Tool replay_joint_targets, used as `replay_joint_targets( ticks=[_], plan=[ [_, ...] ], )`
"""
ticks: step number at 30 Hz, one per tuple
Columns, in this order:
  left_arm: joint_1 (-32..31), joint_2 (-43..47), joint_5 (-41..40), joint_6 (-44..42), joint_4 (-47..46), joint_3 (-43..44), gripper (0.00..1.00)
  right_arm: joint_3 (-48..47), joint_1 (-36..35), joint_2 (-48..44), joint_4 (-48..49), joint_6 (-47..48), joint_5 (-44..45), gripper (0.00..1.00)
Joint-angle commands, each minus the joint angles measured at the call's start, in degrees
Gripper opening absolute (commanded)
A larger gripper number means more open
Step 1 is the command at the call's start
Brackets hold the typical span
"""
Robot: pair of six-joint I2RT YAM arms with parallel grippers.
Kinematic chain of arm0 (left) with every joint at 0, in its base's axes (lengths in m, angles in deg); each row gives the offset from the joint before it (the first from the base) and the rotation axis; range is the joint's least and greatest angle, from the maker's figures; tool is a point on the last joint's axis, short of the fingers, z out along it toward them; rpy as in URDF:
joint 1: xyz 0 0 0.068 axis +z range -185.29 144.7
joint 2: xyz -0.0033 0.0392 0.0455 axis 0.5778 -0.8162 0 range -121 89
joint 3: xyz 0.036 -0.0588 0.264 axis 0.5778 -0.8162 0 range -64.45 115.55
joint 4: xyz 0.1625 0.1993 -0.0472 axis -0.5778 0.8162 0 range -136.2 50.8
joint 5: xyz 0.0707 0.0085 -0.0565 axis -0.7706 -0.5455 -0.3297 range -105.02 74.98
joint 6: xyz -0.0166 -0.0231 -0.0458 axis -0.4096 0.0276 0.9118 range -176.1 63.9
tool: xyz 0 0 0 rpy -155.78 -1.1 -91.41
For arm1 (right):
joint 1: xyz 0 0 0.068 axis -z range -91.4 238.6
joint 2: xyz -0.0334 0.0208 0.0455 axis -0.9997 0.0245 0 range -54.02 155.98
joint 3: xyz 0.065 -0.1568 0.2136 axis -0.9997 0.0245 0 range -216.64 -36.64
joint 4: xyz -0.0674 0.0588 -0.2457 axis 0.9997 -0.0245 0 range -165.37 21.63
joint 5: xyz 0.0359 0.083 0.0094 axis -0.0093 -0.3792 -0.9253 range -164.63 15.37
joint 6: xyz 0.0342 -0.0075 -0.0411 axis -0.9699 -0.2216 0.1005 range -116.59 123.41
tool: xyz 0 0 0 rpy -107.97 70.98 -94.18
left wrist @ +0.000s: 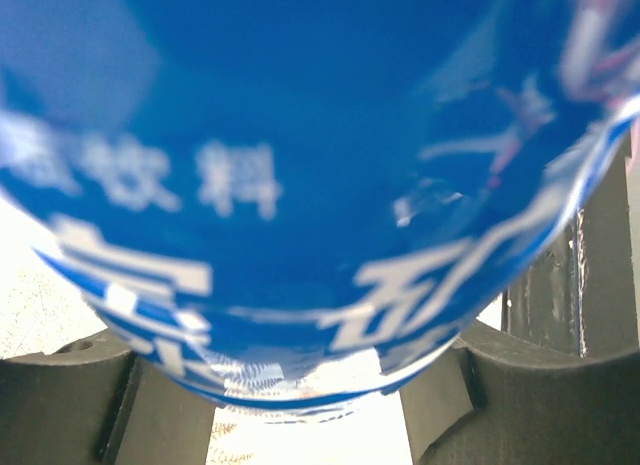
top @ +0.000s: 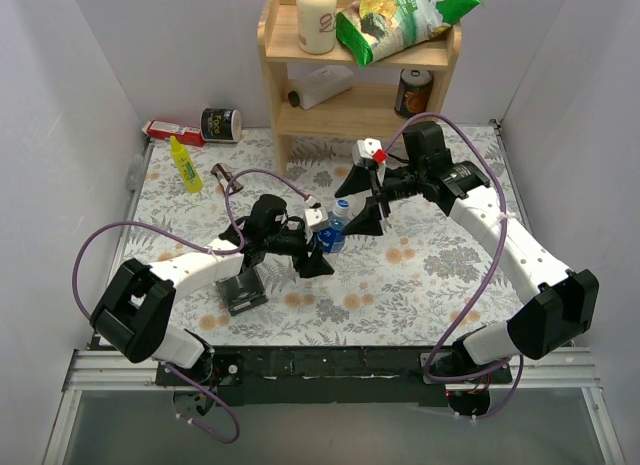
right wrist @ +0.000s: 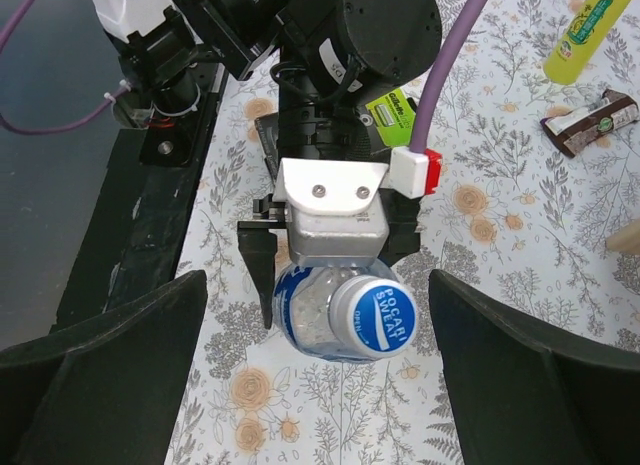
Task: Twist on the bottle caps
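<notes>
Left tool (top: 322, 243) clamped on the bottle (top: 335, 231); right tool (top: 366, 200) held apart.
The bottle's long axis is pointed between 12 and 1 o'clock, and its cap (right wrist: 385, 318) is faced squarely by the nearer right tool.

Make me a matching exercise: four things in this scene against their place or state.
1. left pincer
2. right pincer
3. yellow squeeze bottle
4. snack bag

A. open
B. on the table, far left
C. shut on the blue-labelled bottle
D. on the top shelf

Pairs: 1-C, 2-A, 3-B, 4-D
</notes>
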Motion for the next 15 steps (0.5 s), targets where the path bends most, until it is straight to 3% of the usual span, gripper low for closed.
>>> replay_joint_targets(
  ticks=[1,8,12,15],
  plan=[
    [0.55,-0.14,-0.03,2.76,-3.29,1.01,0.0,1.29,-0.16,-3.26,-0.36,0.78,-0.49,0.98],
    [1.6,-0.58,-1.0,4.16,-5.05,0.75,0.0,2.44,-0.08,-4.06,-0.36,-0.37,1.79,0.97],
    [4.59,-1.02,-1.26,10.91,-9.0,-0.48,0.0,3.93,0.01,-5.11,-0.97,-0.98,4.95,0.97],
    [5.29,-0.75,-2.23,9.28,-9.28,-0.74,0.0,4.55,0.19,-5.9,-2.37,-1.25,6.45,0.97]
  ],
)
